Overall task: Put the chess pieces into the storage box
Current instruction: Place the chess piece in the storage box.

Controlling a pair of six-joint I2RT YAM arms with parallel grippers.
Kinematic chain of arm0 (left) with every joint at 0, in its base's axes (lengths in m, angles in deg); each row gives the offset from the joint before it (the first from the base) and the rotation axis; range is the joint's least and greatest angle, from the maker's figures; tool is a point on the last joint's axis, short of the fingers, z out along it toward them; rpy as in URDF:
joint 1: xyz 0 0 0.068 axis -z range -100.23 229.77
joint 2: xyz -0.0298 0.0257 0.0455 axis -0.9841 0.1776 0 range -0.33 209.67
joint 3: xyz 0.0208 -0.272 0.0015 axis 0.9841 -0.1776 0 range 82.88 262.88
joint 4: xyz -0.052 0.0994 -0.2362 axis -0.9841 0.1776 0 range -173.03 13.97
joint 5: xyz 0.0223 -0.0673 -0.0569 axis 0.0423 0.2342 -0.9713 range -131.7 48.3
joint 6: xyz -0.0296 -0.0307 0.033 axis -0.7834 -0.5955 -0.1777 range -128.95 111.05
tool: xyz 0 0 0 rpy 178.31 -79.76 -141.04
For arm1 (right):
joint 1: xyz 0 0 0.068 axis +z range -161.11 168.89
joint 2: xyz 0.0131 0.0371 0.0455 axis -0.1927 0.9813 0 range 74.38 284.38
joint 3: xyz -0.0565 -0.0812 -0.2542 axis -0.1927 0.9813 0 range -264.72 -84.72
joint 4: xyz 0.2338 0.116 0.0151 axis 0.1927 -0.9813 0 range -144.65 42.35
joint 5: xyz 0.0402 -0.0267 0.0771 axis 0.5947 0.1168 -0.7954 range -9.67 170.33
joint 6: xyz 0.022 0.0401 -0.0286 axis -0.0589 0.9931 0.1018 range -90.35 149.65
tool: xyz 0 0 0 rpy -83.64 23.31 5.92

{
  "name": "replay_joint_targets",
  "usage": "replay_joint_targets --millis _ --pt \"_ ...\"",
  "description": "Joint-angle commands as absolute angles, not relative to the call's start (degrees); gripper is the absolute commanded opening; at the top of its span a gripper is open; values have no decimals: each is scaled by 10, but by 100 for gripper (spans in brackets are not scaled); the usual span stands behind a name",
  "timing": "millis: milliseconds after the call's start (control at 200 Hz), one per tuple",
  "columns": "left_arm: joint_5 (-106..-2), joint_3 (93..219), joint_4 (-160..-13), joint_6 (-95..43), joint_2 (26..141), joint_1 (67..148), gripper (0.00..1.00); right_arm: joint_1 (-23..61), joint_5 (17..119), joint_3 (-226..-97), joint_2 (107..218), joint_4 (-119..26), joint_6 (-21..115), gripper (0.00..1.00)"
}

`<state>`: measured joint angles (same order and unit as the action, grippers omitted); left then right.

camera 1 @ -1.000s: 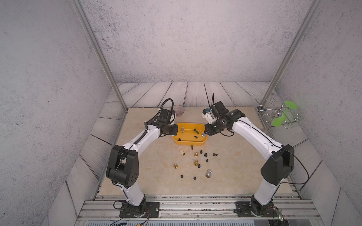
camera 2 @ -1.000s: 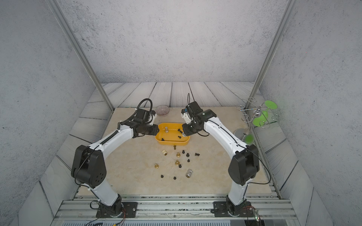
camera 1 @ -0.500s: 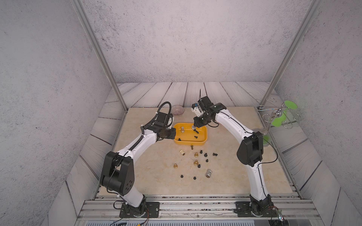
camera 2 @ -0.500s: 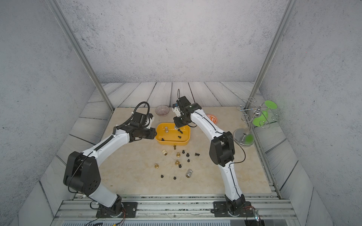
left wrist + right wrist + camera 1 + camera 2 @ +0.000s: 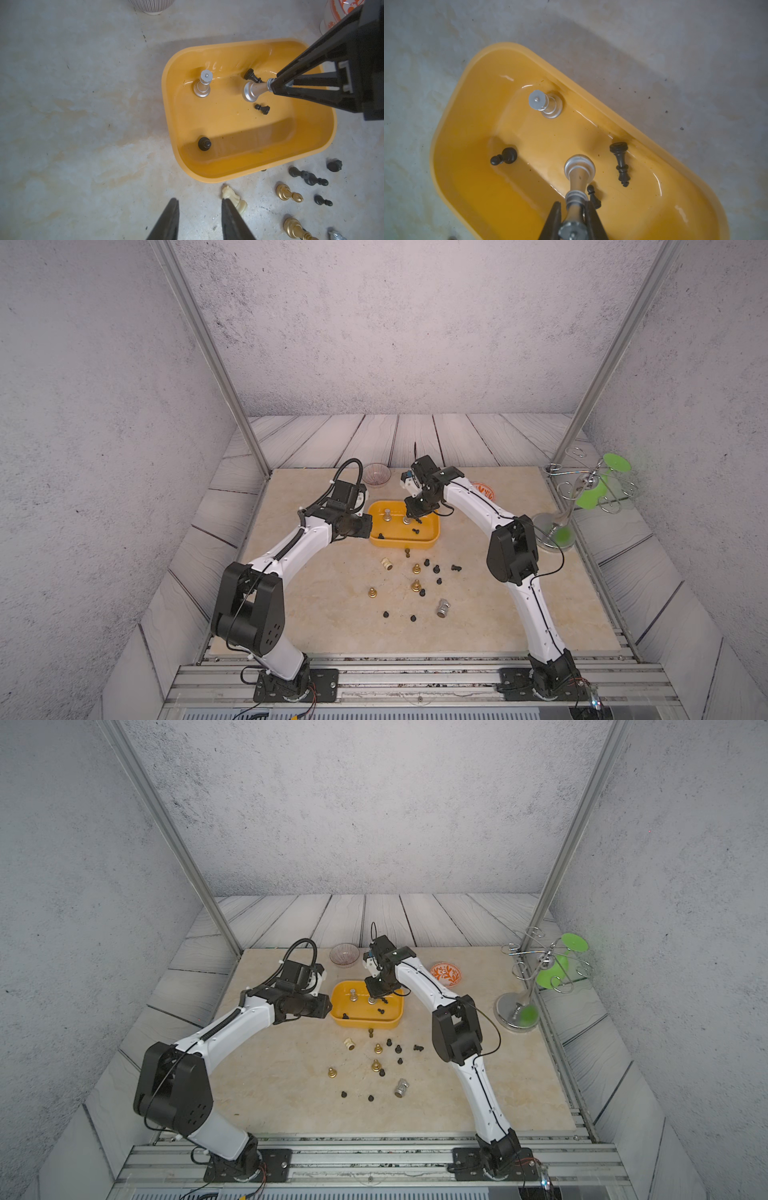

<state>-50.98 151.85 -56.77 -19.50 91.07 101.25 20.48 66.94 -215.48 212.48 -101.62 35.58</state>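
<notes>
Jaws of right gripper (image 5: 573, 207) clamp silver piece (image 5: 579, 172) by its neck, base low inside yellow box (image 5: 508, 46); left gripper (image 5: 200, 200) jaws apart, empty. Risk: tilted release topples it onto black pawn (image 5: 593, 197) beside.

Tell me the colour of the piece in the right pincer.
Silver; the piece shows best in the right wrist view.
</notes>
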Motion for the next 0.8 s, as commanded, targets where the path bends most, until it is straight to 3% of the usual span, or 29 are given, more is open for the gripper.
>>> replay_joint_targets --millis 0,205,500,796 --pt "-510 1510 -575 -195 895 1006 38 208 666 -2182 2162 -1009 374 18" --pt "-511 1506 -575 -197 895 1006 38 209 679 -2208 2187 -1006 393 21" --pt "-508 1506 -574 -195 894 1006 37 208 669 -2212 2185 -987 414 35" --pt "-508 1505 -574 -195 895 1006 38 208 665 -2206 2163 -985 411 37"
